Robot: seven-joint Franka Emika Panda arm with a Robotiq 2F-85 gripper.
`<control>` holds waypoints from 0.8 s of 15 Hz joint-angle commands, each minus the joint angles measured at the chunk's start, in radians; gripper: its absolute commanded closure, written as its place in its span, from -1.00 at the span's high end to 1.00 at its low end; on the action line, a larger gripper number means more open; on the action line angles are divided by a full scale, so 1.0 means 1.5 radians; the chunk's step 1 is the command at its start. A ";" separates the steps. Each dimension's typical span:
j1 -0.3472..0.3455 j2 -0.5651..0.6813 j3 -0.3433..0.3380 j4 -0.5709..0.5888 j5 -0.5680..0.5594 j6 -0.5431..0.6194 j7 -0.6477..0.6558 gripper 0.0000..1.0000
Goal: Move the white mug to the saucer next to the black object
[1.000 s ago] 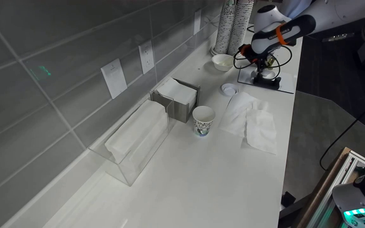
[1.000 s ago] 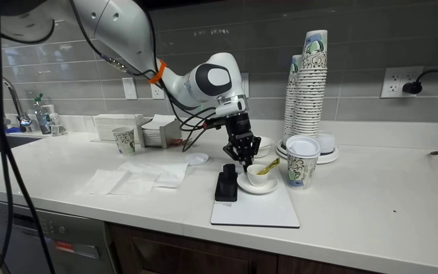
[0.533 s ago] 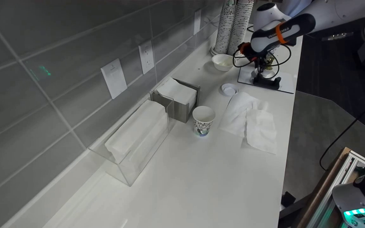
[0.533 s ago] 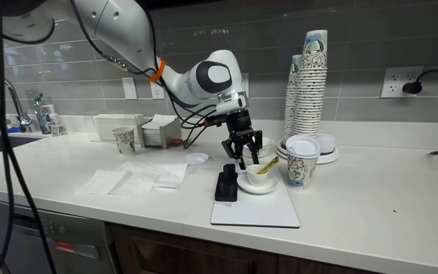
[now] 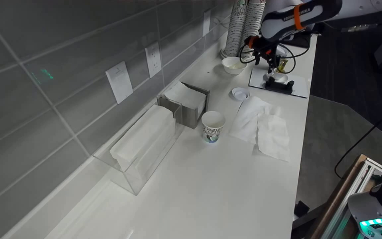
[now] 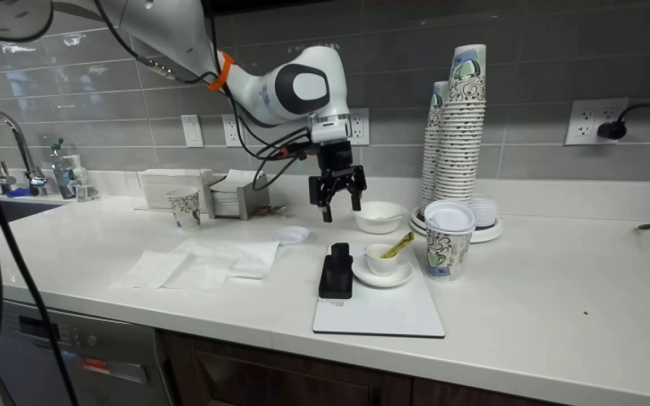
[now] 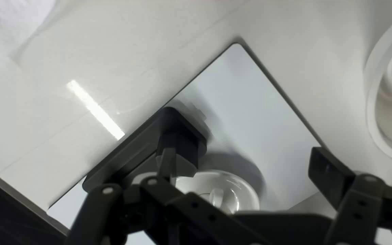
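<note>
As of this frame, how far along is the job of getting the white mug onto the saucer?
Done, it seems: the white mug sits upright on the saucer, beside the black stand. In hand: nothing; the gripper hangs open, apart from the mug. Left: perhaps only parking the arm, which extends over the counter.

Black object point(image 6: 336, 276) — obstacle beside saucer point(image 6: 398, 278)

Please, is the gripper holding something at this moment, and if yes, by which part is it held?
Nothing is held: the gripper is open and empty, and the white mug sits on the saucer.
</note>
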State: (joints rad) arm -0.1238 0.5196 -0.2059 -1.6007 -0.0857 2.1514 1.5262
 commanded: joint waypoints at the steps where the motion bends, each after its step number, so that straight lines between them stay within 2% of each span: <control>1: -0.002 -0.099 0.021 -0.087 0.017 -0.010 -0.131 1.00; 9: 0.010 -0.244 0.033 -0.242 0.001 -0.009 -0.405 1.00; 12: 0.006 -0.269 0.035 -0.269 -0.001 -0.017 -0.515 1.00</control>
State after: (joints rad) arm -0.1107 0.1878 -0.1589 -1.9276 -0.0835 2.1310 0.8981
